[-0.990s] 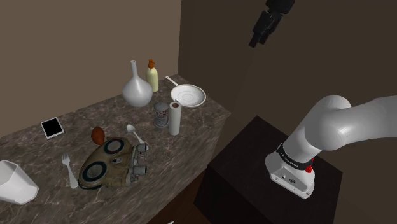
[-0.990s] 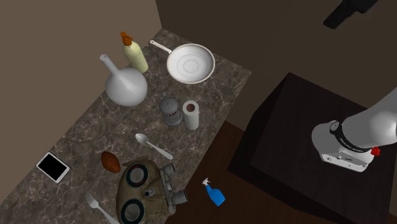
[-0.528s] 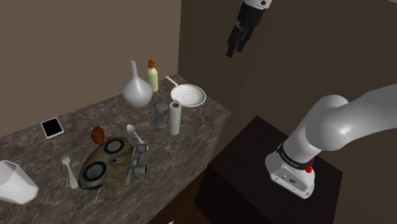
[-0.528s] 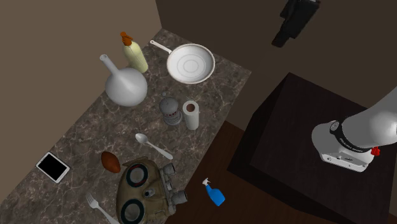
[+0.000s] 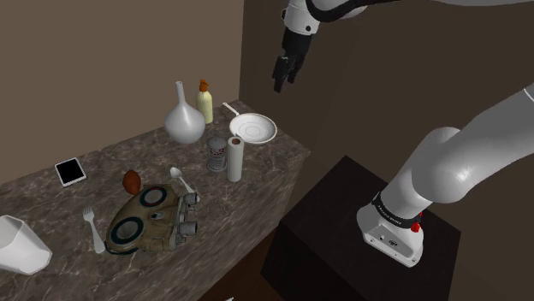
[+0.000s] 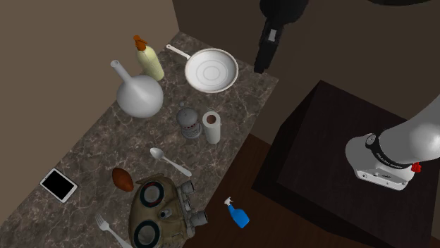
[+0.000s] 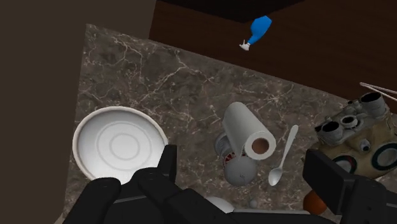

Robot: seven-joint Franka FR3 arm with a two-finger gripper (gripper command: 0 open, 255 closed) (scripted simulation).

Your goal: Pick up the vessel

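- Shoulder view: the gripper (image 5: 280,79) is held high in the air, pointing down, above the far end of the dark marbled counter (image 5: 274,156) and beside the brown wall corner. Whether its fingers are apart cannot be told from this side.
- The vessel (image 5: 184,120), a pale grey round-bellied vase with a long thin neck, is seen upright at the back of the counter against the wall, towards the shoulder view's left of the gripper and well below it.
- A yellowish bottle (image 5: 205,103) is set just beside the vessel, and a white pan (image 5: 252,129) lies near the counter's end. A white paper roll (image 5: 234,159) and a grey shaker (image 5: 217,154) are stood together in front of these.
- Second exterior view: the gripper (image 6: 259,63) is shown over the counter's edge, just beyond the pan (image 6: 211,70). The vessel (image 6: 139,95) is placed apart from it, with the bottle (image 6: 149,62) between vessel and pan.
- A spoon (image 6: 168,161) is laid further along the counter, and a blue spray bottle (image 6: 237,213) lies on the floor.
- Wrist view: the fingers (image 7: 167,164) are spread wide, with nothing clasped between them. Beneath them the pan (image 7: 119,145), the toppled-looking paper roll (image 7: 247,133), the spoon (image 7: 282,159) and the spray bottle (image 7: 257,29) are seen.
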